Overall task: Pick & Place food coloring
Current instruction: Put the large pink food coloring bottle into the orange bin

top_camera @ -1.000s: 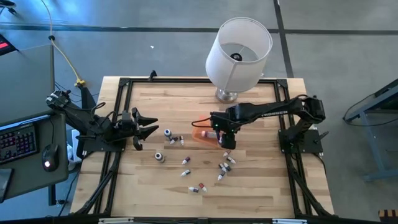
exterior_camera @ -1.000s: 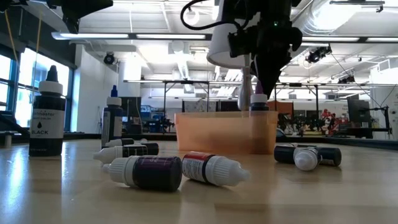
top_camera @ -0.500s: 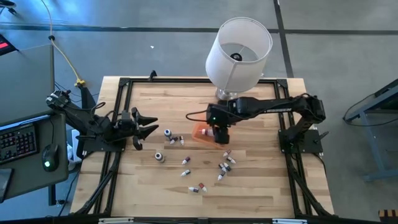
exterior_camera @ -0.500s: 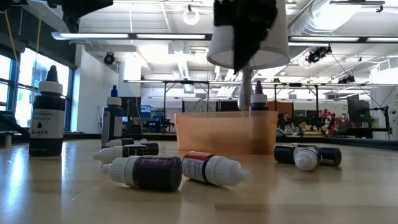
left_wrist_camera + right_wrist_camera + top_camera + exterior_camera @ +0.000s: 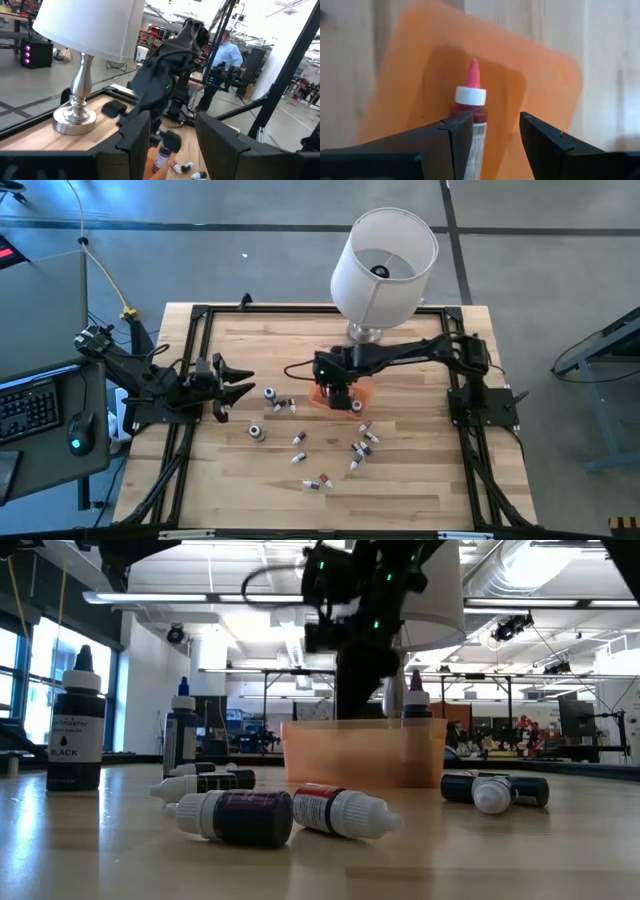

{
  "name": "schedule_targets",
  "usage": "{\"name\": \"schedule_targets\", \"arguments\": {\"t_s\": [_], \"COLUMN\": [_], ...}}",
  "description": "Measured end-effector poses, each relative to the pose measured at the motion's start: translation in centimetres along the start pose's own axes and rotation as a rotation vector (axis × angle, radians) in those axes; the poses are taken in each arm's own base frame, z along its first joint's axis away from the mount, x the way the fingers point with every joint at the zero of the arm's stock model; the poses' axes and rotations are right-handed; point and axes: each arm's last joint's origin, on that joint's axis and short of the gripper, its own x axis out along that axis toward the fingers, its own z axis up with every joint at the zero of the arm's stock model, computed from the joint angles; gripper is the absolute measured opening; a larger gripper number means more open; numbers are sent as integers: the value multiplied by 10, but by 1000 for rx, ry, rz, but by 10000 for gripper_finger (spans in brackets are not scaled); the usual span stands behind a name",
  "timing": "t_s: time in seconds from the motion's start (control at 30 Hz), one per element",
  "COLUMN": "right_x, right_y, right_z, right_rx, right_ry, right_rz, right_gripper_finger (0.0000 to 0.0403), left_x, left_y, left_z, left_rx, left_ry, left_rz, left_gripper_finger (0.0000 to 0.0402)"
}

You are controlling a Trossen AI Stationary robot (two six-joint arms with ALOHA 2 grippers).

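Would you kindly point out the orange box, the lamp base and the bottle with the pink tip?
orange box (image 5: 365,752): low view, on its front wall.
lamp base (image 5: 75,120): left wrist view, on its round foot.
pink-tipped bottle (image 5: 470,95): right wrist view, on its white collar.
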Motion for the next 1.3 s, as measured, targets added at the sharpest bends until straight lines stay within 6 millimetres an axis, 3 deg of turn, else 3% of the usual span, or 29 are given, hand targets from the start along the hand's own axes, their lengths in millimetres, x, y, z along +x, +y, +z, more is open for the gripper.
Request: {"name": "schedule_targets", "arguments": {"t_s": [0.37, 0.6, 0.77, 1.07, 1.2, 1.3], "right_x": [28, 45, 42, 4, 10, 16], "right_y": [-16, -12, -12, -15, -6, 0], "right_z": [4, 0, -3, 1, -4, -8], "right_rx": [49, 74, 70, -64, -133, -156], "right_ry": [-37, 6, 33, 79, 63, 75], "right_rz": [58, 137, 141, 135, 261, 237], "right_gripper_finger": [140, 140, 140, 141, 148, 154], "left_x": [0, 0, 0, 0, 0, 0], "left_y": [1, 1, 1, 1, 1, 1], "left_z": [-2, -2, -2, -2, -2, -2], "left_rx": [16, 16, 17, 16, 16, 16], "left_ry": [15, 15, 15, 14, 13, 13], "left_rz": [9, 9, 10, 16, 16, 16], "left_gripper_finger": [156, 156, 156, 156, 156, 156]}}
